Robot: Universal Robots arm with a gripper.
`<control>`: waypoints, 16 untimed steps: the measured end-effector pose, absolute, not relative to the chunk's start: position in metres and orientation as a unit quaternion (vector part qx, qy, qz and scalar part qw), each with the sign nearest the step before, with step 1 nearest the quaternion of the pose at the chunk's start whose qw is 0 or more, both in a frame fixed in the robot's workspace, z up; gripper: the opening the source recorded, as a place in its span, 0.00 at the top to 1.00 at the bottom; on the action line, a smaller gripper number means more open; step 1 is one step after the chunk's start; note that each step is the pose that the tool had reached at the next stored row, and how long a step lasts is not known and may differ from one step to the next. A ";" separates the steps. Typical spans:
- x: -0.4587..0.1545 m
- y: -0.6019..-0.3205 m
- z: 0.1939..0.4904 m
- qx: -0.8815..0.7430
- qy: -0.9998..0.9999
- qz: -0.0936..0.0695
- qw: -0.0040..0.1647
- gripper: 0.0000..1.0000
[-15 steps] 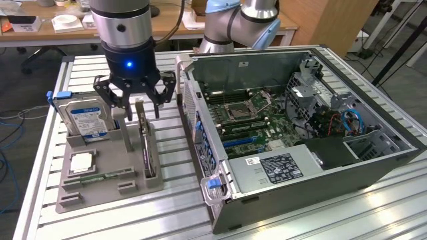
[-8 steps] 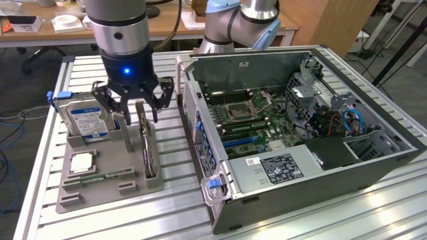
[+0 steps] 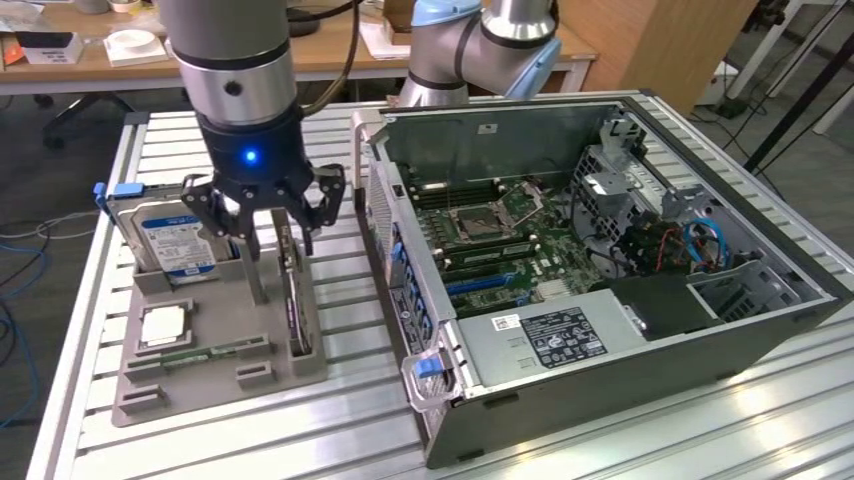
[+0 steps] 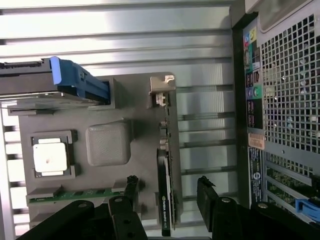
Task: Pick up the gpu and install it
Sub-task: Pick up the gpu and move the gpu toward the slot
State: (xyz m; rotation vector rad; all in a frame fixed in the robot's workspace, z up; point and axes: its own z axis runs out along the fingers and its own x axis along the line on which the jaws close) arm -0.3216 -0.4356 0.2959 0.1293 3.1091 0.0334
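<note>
Straddling one gpu (image 3: 299,310), two jaws; one hard drive (image 3: 174,240) beside.

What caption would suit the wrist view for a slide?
Open gripper straddling the upright gpu in the grey tray, beside the computer case.

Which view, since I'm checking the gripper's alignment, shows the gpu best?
The wrist view: it looks down on the gpu edge-on, bracket included, with the open gripper straddling it. The exterior view shows the gpu as a thin upright sliver in the gray tray, beneath the gripper.
</note>
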 end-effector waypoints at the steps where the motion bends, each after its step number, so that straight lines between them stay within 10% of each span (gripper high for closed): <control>1: -0.322 -0.436 0.295 0.042 0.999 0.011 0.015 0.41; 16: -0.323 -0.439 0.288 0.042 0.999 0.011 0.015 0.41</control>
